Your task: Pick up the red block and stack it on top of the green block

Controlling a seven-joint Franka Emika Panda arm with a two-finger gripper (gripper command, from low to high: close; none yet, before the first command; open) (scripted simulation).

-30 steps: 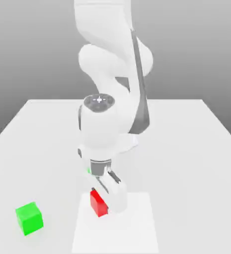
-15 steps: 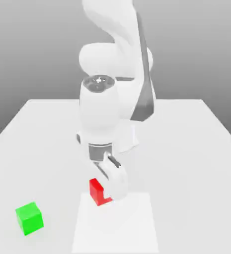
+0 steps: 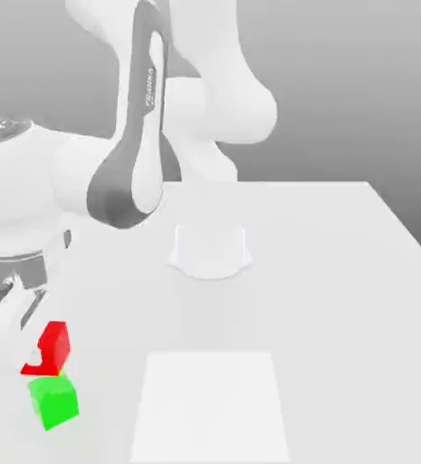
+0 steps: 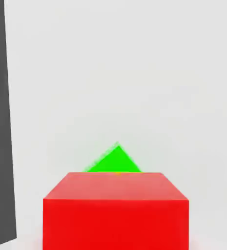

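While the white robot arm (image 3: 141,172) leans over to the exterior view's left, its end effector (image 3: 23,340) hangs low above the tabletop (image 3: 340,299). It is holding the red block (image 3: 51,349) tight between its white fingers (image 3: 10,317). The red block is up in the air, not resting on anything. One finger covers part of the red block's side, so the block looks a bit like a step from the exterior view.

Right under the red block sits the green block (image 3: 53,401). It stands flat on the tabletop, near the front edge on the exterior view's left. The two blocks look very close, but I cannot tell if they touch.

From the hand view, the red block (image 4: 116,210) is big and close. Behind it, a corner of the green block (image 4: 114,162) peeks out, lower down on the white tabletop (image 4: 134,73).

A paler square patch (image 3: 212,408) lies on the tabletop, off to the exterior view's right of the two blocks. The round white base (image 3: 210,249) of the arm stands farther back, in the middle of the tabletop.
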